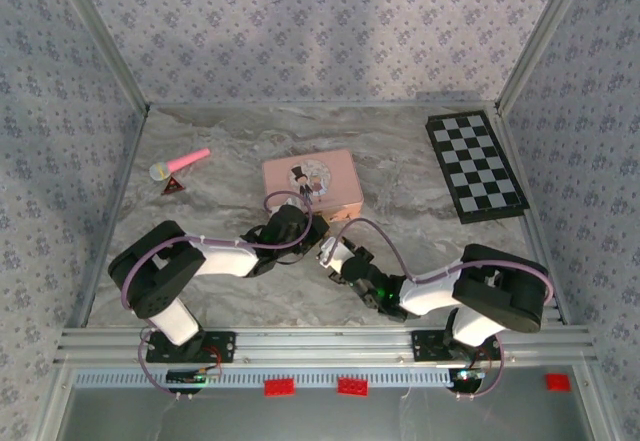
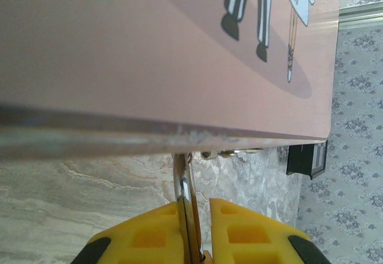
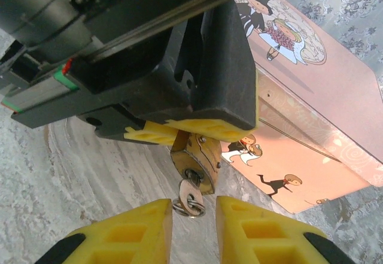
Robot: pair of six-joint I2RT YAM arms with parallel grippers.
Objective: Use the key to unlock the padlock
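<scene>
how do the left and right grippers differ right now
The left gripper is shut on the padlock; the right gripper is open, straddling the key. The left gripper holds the padlock's upper part; the right gripper faces its keyhole end. Both have yellow fingers.

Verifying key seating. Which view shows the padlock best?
Right wrist: the padlock faces the lens, key in its keyhole, held from above by the left gripper. Left wrist gives it edge-on, a thin metal sliver between that gripper's fingers; in top external it is too small to make out.
</scene>
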